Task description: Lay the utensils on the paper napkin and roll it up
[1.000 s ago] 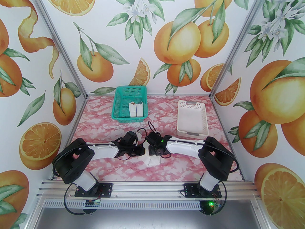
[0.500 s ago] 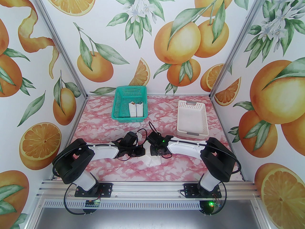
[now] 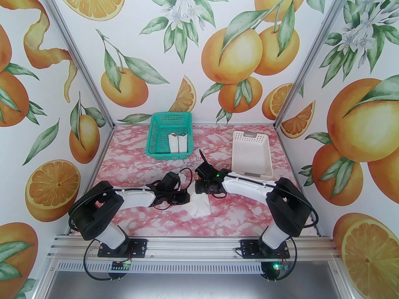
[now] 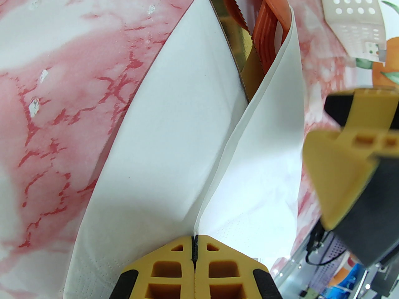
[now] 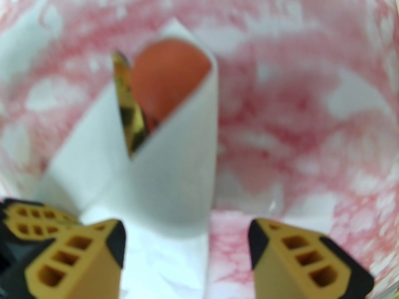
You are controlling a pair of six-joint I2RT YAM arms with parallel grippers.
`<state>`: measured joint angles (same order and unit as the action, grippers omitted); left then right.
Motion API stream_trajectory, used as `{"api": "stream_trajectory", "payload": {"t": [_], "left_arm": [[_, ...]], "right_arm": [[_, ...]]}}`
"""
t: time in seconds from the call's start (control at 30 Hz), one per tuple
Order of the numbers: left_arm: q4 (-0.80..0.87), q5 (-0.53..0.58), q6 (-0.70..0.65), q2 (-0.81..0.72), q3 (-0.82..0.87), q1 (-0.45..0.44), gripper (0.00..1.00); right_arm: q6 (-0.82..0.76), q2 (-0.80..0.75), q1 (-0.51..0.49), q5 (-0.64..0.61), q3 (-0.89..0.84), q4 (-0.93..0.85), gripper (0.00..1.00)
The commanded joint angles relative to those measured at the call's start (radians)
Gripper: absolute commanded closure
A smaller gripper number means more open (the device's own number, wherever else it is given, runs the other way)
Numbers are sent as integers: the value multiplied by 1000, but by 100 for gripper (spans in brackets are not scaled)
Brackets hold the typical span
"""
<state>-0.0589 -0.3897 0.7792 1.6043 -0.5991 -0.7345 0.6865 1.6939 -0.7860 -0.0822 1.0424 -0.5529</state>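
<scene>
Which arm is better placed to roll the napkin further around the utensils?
Probably the left. The left gripper is shut on the folded edge of the paper napkin, which wraps the utensils. The right gripper is open near the bundle and holds nothing.

Paper napkin lies wrapped on the pink marbled table; orange spoon and gold knife protrude at its far end. Right gripper jaws stand apart at the near end. Frame blurred.

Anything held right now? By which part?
Left gripper pinches the paper napkin by its folded-over flap's near edge. Right gripper: jaws open, holding nothing.
</scene>
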Motion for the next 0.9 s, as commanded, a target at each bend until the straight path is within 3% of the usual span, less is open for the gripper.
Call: {"api": "stream_trajectory", "payload": {"t": [0.0, 0.87], "left_arm": [[84, 40, 0, 11, 21, 1, 100], [96, 46, 0, 10, 22, 2, 100]], "right_arm": [[-45, 61, 7, -40, 59, -12, 30], [-59, 182, 22, -16, 41, 5, 32]]}}
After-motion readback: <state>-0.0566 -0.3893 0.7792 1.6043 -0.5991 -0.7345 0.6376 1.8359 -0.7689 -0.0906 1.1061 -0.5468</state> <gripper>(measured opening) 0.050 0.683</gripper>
